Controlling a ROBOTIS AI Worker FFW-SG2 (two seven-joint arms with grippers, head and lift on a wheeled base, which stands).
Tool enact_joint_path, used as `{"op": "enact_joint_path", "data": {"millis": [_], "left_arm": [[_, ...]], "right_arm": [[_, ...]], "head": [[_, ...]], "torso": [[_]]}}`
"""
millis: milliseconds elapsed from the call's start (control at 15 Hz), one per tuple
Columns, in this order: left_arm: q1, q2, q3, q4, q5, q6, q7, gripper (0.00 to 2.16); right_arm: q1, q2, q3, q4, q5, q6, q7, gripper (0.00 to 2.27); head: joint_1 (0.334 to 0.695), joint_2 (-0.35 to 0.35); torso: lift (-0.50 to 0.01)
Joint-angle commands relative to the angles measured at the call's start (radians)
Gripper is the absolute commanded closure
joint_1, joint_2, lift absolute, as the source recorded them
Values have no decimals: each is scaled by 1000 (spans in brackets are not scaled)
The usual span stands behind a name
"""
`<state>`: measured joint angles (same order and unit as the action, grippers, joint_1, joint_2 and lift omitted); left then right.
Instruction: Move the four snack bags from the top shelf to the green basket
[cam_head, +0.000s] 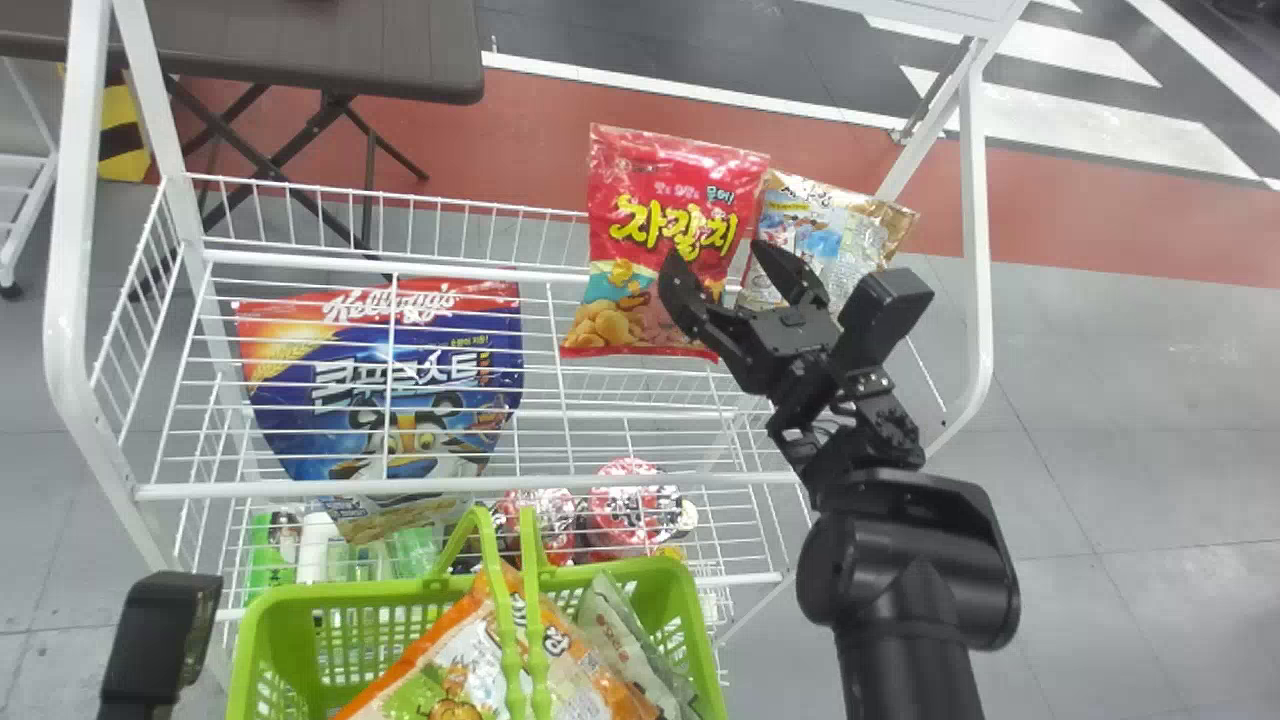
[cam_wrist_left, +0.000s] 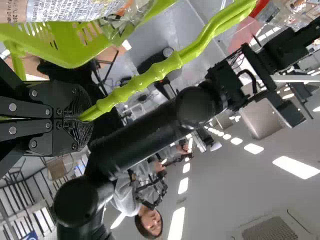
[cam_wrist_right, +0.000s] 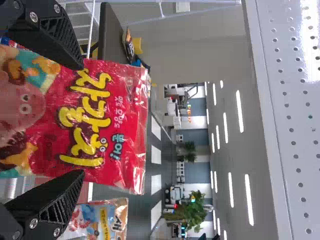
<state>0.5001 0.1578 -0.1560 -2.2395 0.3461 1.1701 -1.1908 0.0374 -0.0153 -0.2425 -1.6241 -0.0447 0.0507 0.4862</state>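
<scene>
Cereal bag (cam_head: 350, 380) at 8 o'clock and gold pouch (cam_head: 835, 225) at 2 flanked the spread right tool (cam_head: 714, 255); a glossy red snack bag (cam_head: 665, 185) stood on the shelf (cam_head: 400, 268) at 10. The left tool (cam_wrist_left: 82, 117) pinched a green handle (cam_wrist_left: 145, 77).

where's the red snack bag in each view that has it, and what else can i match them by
head view: the red snack bag is upper middle
right wrist view: beyond the open right gripper
shared landmark: the pale snack bag beside it
</scene>
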Motion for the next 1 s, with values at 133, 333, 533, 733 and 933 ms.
{"op": "enact_joint_path", "data": {"millis": [133, 333, 533, 733, 933], "left_arm": [[-2, 11, 1, -5, 17, 41, -6, 2081], [-3, 16, 9, -5, 28, 56, -6, 2081], [-3, 17, 19, -9, 37, 69, -7, 2081], [-5, 17, 30, -15, 47, 75, -7, 2081], [-3, 17, 46, -15, 51, 72, -7, 2081]], "right_arm": [[-113, -23, -8, 59, 43, 271, 25, 448], [-113, -34, -3, 56, 48, 378, 52, 2040], [-88, -34, -14, 0, 26, 406, 81, 2165], [-21, -34, -24, -154, -21, 483, 91, 2189], [101, -32, -70, -415, -126, 648, 92, 2189]], "head": [[695, -350], [695, -350], [695, -350], [695, -350], [695, -350]], "torso": [[0], [0], [0], [0], [0]]}}
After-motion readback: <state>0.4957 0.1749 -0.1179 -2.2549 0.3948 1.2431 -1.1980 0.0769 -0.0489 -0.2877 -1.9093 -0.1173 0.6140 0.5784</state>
